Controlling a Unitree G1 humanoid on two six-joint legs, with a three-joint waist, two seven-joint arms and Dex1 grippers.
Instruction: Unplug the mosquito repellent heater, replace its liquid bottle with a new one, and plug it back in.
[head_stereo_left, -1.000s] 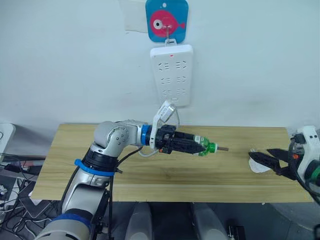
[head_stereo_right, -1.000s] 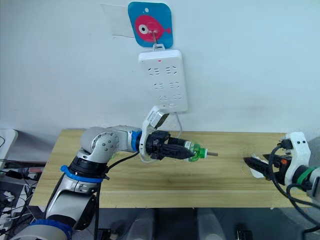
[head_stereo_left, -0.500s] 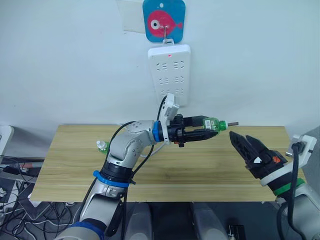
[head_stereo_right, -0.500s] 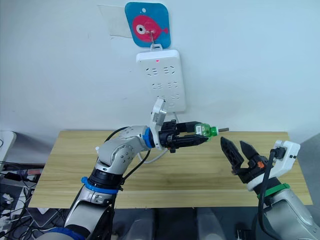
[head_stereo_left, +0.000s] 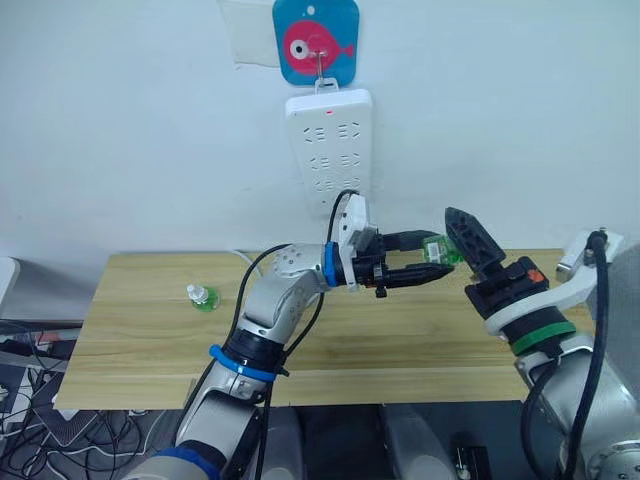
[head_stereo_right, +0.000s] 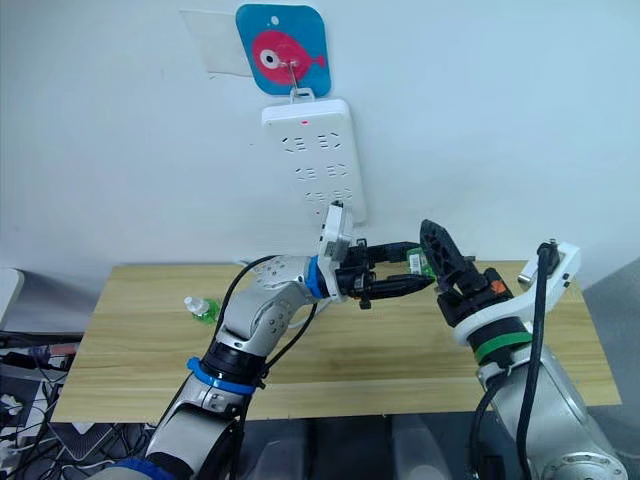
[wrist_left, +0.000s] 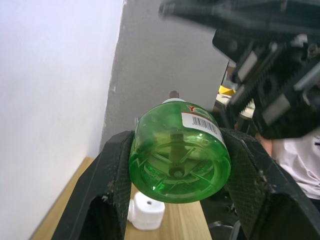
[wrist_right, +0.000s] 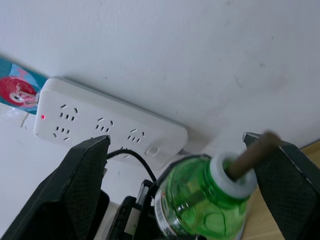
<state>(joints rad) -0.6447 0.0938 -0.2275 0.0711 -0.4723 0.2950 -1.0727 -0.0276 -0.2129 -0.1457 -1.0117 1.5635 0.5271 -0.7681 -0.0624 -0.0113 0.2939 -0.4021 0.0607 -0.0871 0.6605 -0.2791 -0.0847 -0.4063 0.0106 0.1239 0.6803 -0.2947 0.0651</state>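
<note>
Standing near the table's (head_stereo_left: 150, 350) left end is a small green bottle (head_stereo_left: 203, 297), apart from the action above the middle, where the left claw (head_stereo_left: 425, 257) grips a second green liquid bottle (head_stereo_left: 433, 250) by its body and holds it out sideways, wick end toward the right. A white power strip (head_stereo_left: 333, 150) hangs from a hook on the wall above the table's back edge, its red lamp lit and no plug seen in it. The right claw (head_stereo_right: 432, 250), fingers spread wide, sits around the bottle's neck and brown wick (wrist_right: 252, 153) without yet pinching it. The mosquito repellent heater (wrist_left: 146, 212) stands on the table below the held bottle, seen small and white in the left wrist view; which part of the table it stands on cannot be told from there. Risk from here appears to lie in the handover: should the right claw close on the thin wick rather than the neck, the wick could bend or snap, and should the left claw let go before the other has a firm hold, the smooth round bottle would likely drop to the table and roll.
</note>
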